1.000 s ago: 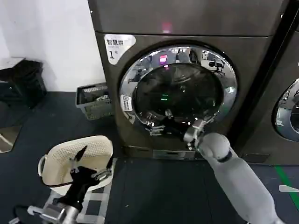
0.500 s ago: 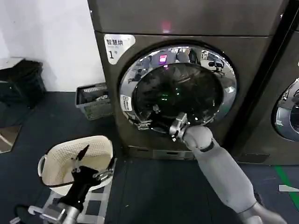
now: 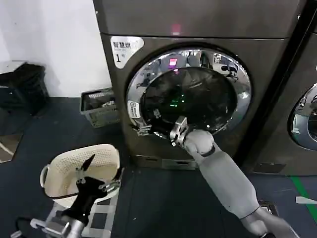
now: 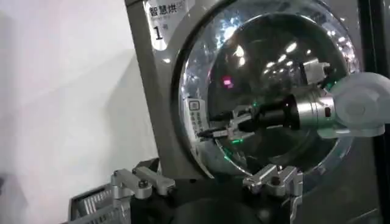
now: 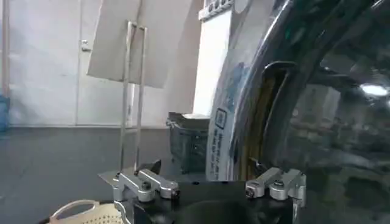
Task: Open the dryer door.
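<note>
The right tool (image 3: 141, 130) is reaching across the dryer door (image 3: 190, 96), its fingers spread and unclenched, tips pointing at the door's left rim where the chrome ring meets the dryer (image 3: 124, 106). The left tool (image 3: 96, 174), also released, is hanging idle, well apart, over a cream basket (image 3: 64, 166).

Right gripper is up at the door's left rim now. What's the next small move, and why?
Probably ease the right gripper a little further left to hook the rim's edge, then pull. The large round chrome-ringed dryer door looks shut against the dark grey-brown dryer, and the open gripper sits at the ring's lower left by the small white label. The left gripper is parked low over the cream laundry basket.
</note>
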